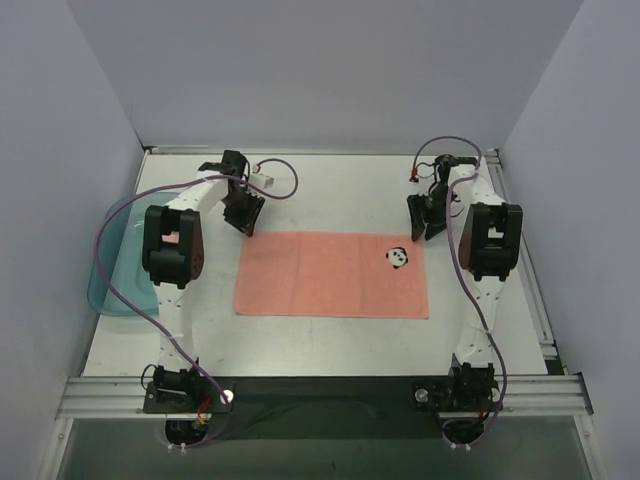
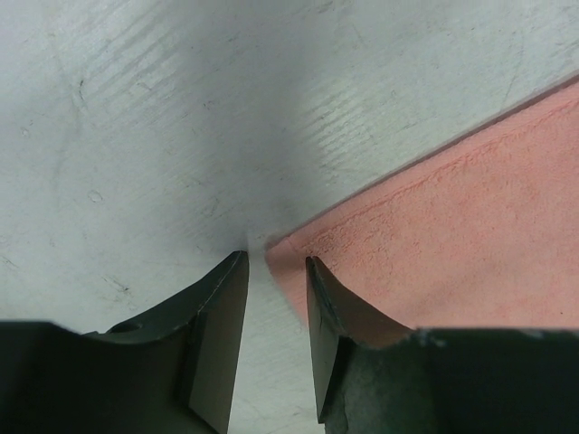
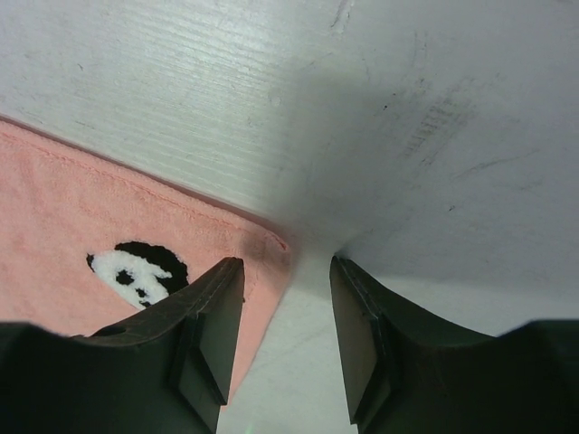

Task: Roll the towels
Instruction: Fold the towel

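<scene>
Tabletop (image 1: 330, 340), towel (image 1: 330, 275) far corners: left tool (image 1: 244, 226), right tool (image 1: 424, 229).

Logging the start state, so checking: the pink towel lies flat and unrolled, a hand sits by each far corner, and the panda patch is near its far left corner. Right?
Not quite. The panda patch is near the far right corner of the towel, by the right hand; the top external view shows it. The rest holds: flat, unrolled, left hand at the other far corner.
</scene>
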Motion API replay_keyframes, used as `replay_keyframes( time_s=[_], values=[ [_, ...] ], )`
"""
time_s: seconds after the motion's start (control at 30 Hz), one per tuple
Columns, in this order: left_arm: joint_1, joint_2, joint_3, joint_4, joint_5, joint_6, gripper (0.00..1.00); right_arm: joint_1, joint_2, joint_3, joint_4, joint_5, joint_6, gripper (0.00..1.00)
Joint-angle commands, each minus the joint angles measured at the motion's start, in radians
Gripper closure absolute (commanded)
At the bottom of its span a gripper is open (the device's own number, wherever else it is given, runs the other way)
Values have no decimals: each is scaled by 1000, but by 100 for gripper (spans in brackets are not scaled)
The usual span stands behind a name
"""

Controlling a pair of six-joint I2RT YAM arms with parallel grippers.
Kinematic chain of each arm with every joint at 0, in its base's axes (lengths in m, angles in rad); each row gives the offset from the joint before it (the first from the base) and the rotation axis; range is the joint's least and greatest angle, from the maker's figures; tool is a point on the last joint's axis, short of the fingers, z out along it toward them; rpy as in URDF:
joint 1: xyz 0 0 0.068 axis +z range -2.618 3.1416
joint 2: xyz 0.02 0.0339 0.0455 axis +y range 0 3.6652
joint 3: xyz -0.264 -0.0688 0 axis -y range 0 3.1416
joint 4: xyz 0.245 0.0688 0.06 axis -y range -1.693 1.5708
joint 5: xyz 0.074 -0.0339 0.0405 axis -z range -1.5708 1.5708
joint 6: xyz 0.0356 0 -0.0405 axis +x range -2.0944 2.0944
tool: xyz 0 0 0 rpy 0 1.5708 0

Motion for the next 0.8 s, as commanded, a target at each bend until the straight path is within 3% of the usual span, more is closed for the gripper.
replay_keyframes(
  time_s=[0.0,0.2,0.4,0.43,0.57,0.77],
  values=[
    [-7,8,4,42,-20,-1,57,5,14,11,-27,16,5,57],
    [-9,16,13,46,-19,-2,54,5,14,13,-26,-22,8,66],
    [-12,19,10,46,-17,-2,55,27,15,19,-27,-43,10,90],
    [-13,19,9,46,-17,-2,55,28,15,21,-29,-43,10,100],
    [-20,22,-5,46,-20,4,59,29,9,18,-26,-42,7,100],
    [-29,40,-5,45,-13,18,78,29,4,19,-26,-36,7,100]
  ],
)
